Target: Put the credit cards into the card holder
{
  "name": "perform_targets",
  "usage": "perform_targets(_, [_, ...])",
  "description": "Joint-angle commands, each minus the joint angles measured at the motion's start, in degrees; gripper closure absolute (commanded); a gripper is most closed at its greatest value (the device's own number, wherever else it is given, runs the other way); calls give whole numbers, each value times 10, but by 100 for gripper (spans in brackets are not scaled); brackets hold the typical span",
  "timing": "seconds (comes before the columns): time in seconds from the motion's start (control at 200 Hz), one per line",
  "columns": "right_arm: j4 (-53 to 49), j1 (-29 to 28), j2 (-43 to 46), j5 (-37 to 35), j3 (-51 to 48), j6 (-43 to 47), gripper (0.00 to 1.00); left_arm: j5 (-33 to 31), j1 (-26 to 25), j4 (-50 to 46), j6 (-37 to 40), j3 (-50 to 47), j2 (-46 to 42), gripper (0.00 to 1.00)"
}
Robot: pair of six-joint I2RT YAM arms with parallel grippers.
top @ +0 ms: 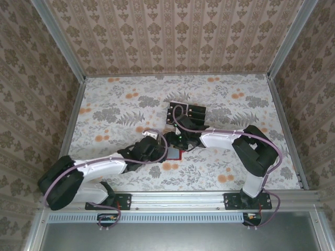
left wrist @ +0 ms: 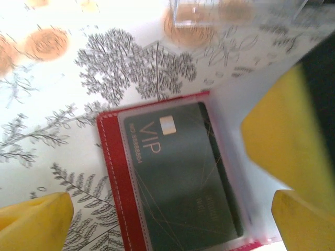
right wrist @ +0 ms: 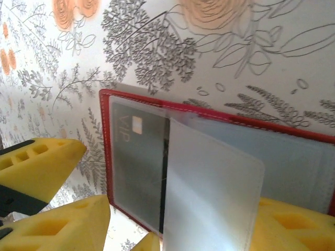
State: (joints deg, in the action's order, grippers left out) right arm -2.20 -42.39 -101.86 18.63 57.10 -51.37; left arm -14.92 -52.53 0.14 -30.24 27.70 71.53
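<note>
Open red card holder [left wrist: 112,172] on the tabletop [left wrist: 63,89], 1 black card [left wrist: 183,178] pocketed.
Left hand [left wrist: 170,214] gapes empty; right hand [right wrist: 178,225] straddles a raised clear flap [right wrist: 214,188], grip unclear.

I am reaching both my arms in over the flowery table [top: 230,94]; my left gripper [top: 160,148] and my right gripper [top: 177,142] are meeting close together in the middle; they are hanging right over the red card holder [top: 174,156] and hiding most of it; the black credit cards [top: 194,112] are sitting just behind my right gripper, farther from me.
</note>
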Motion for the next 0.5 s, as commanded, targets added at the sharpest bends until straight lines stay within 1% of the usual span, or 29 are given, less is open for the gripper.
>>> perform_targets(0.0, [-36,-12,9,-2,31,-1,36,-24,-4,-36,-15,-17,-65,0])
perform_targets(0.245, [-78,-43,-25,-25,95,-2,36,-60,14,-141,-73,-43,-224,0])
perform_targets(0.37, [-109,-56,-69,-38,145,5,36,-58,32,-185,-93,-51,-291,0])
perform_targets(0.495, [-125,-67,-115,-44,192,7,36,-48,56,-222,-112,-55,-337,0])
